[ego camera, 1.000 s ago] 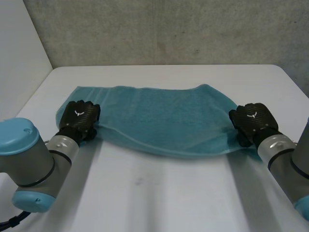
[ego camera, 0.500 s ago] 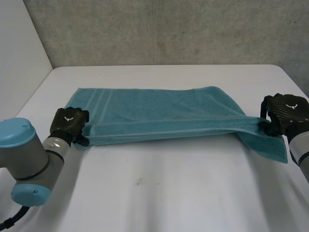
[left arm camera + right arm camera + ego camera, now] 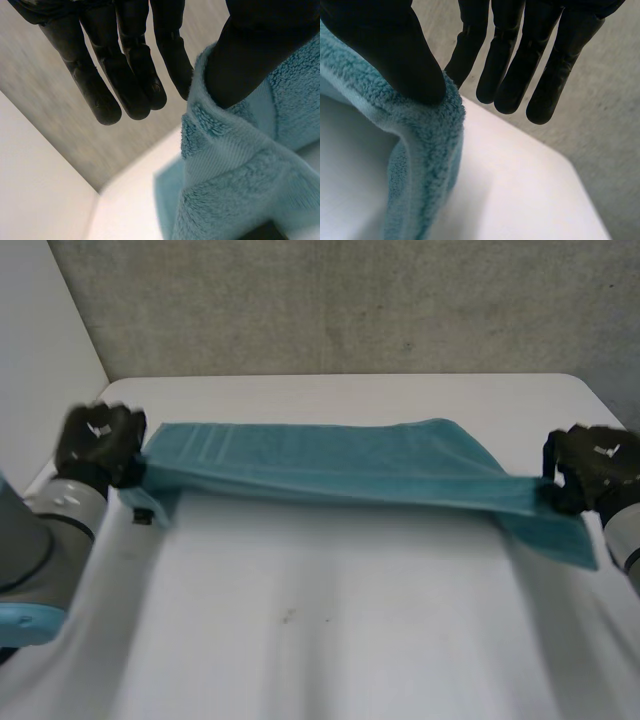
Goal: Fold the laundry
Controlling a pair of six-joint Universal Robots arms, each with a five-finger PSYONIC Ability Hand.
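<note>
A teal towel (image 3: 330, 465) hangs stretched between my two hands, folded lengthwise, with its near edge lifted off the white table (image 3: 330, 630). My left hand (image 3: 98, 440) holds the towel's left end. In the left wrist view its thumb (image 3: 245, 55) presses the towel (image 3: 235, 170) against the side of the nearest finger, while the other fingers (image 3: 125, 75) stick out straight. My right hand (image 3: 590, 465) holds the right end, and a loose corner droops below it. In the right wrist view the thumb (image 3: 385, 45) pins the towel's edge (image 3: 425, 150).
A grey concrete wall (image 3: 350, 300) stands behind the table's far edge. A white wall (image 3: 40, 330) runs along the left side. The table's right edge lies close under my right hand.
My left hand closed on the towel's left end, then rose and pulled outward to the left. The right hand moved out to the right. The towel went from lying slack to stretched taut.
</note>
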